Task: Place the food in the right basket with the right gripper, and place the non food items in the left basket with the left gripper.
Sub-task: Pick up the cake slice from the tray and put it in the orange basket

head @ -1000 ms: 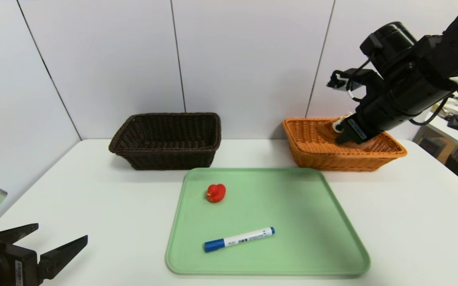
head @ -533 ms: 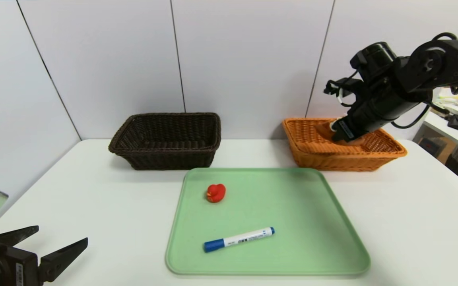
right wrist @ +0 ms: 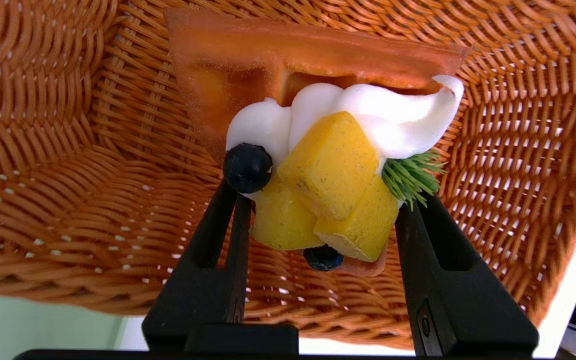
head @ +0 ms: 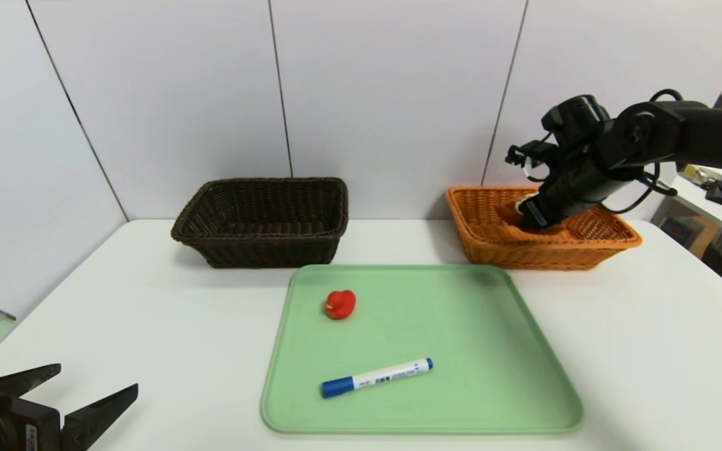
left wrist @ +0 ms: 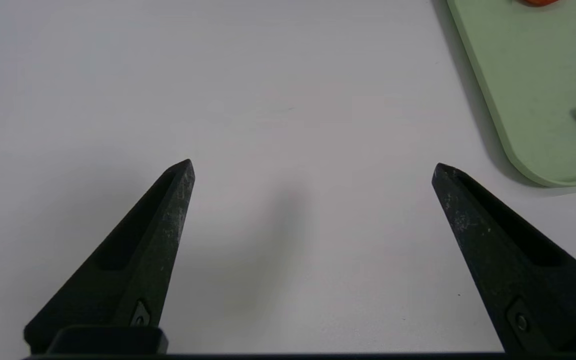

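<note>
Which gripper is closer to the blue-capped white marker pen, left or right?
Left. The left gripper hovers left of the pen; the right gripper is farther off, in the orange wicker basket.

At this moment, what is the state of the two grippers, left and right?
Left gripper: open, empty, beside the tray.
Right gripper: closed on the waffle, inside the orange basket.
</note>
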